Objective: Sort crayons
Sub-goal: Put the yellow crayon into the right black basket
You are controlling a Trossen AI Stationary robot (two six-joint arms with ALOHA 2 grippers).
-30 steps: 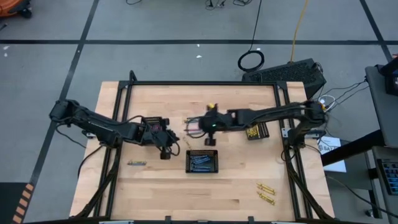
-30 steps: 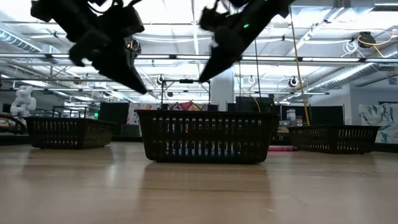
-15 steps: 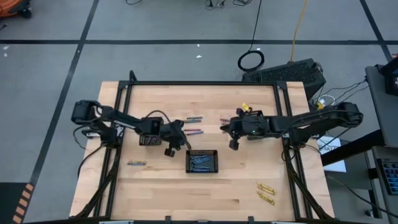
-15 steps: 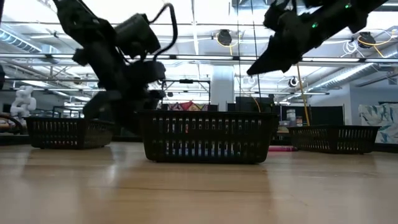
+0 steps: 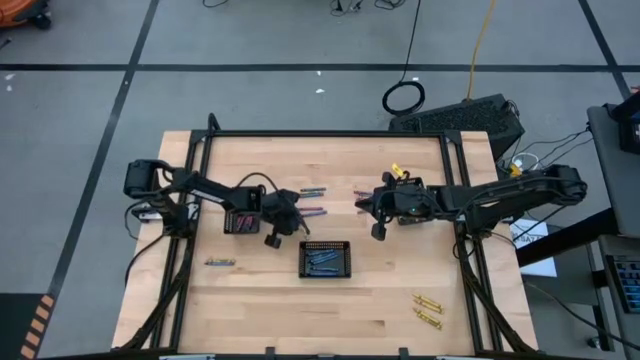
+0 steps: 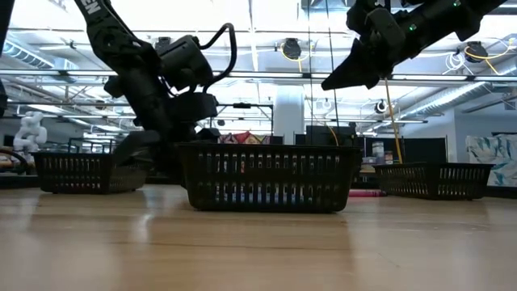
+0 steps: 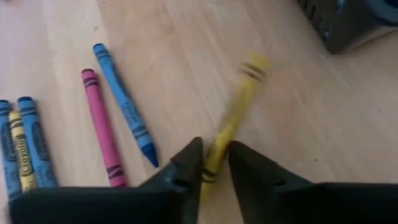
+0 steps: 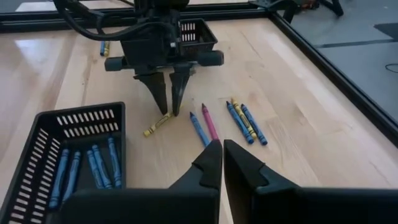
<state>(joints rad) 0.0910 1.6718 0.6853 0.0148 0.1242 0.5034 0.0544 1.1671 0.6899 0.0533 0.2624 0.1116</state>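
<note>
Left claw sat low on the tabletop, centre-left of high view, fingers nearly closed around one end of a yellow crayon. Grip looked far off-centre, so crayon could pivot or slip out when lifted. Right claw, closed & empty, hung centre-right.

three black trays, two grippers

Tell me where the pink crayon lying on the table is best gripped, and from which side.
Probably at the middle of the pink crayon, from straight above, fingers across its width. It lies flat, with a blue crayon close alongside, so low side approaches look blocked.
</note>
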